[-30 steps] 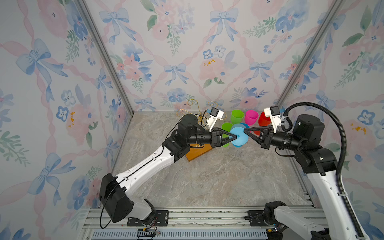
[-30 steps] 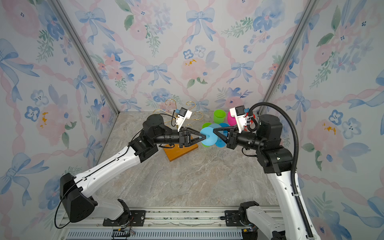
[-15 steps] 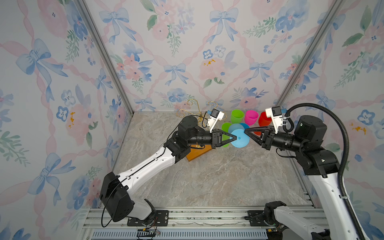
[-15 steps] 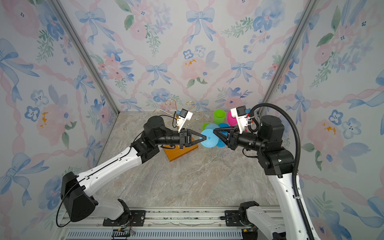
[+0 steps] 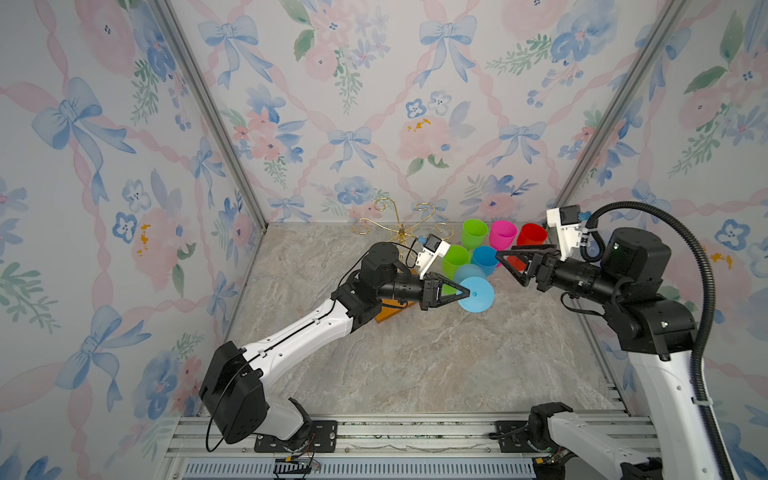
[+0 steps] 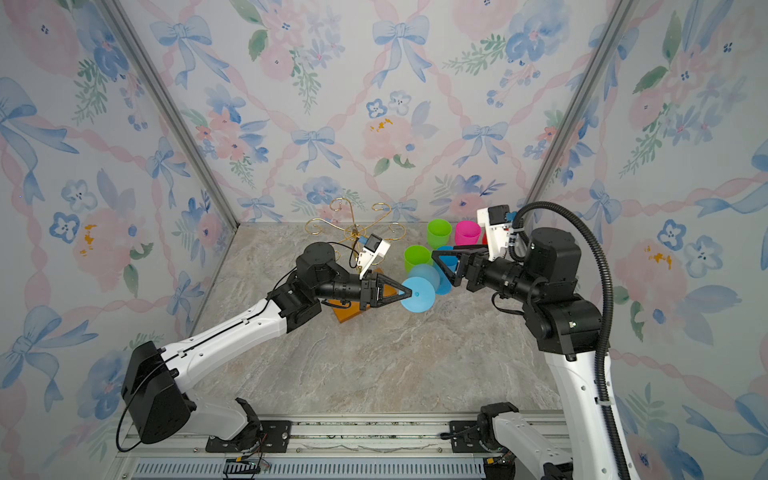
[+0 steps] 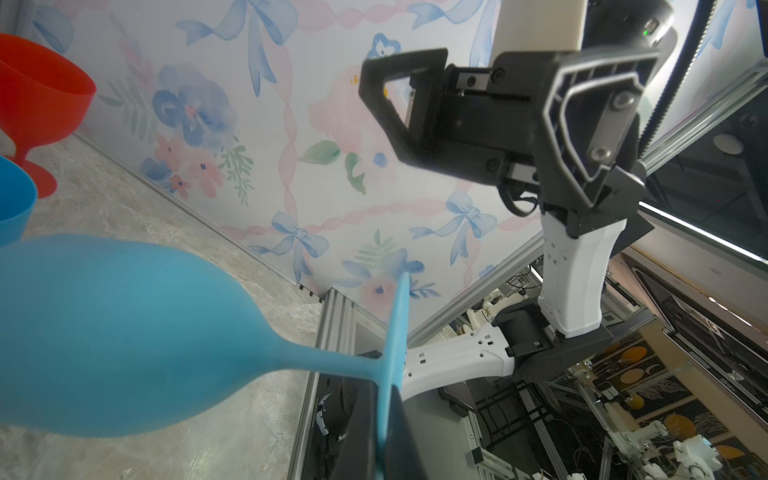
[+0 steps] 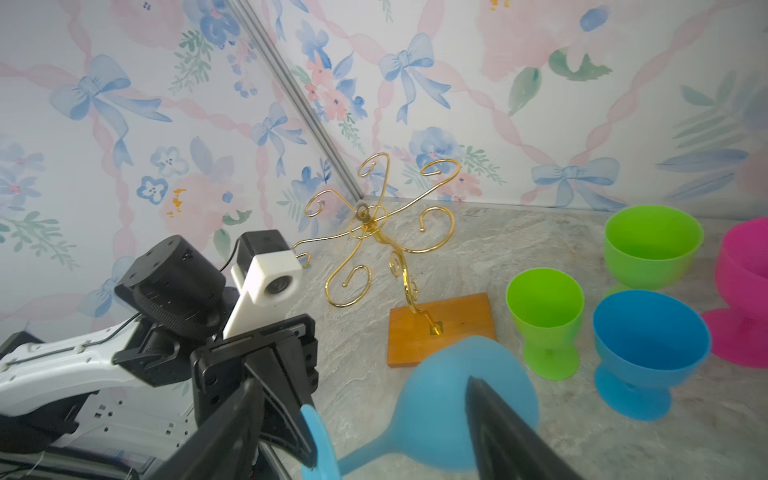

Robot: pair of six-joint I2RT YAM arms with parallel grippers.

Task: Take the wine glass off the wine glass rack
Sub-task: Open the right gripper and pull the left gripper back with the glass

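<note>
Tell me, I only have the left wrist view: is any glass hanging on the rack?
Observer: None. In the right wrist view every curled arm of the wine glass rack is bare.
Operator: I see a red cup and a blue cup. Any others?
Observer: In both top views, a wide green cup, a narrow green cup and a pink cup.
Operator: Where is the rack's base?
Observer: Its wooden base lies beside the narrow green cup, apart from it.

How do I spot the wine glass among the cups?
In both top views, look right of the gold rack, near the cups. The wine glass is pale blue and sideways, its foot pinched by the left gripper; the cups stand upright.
</note>
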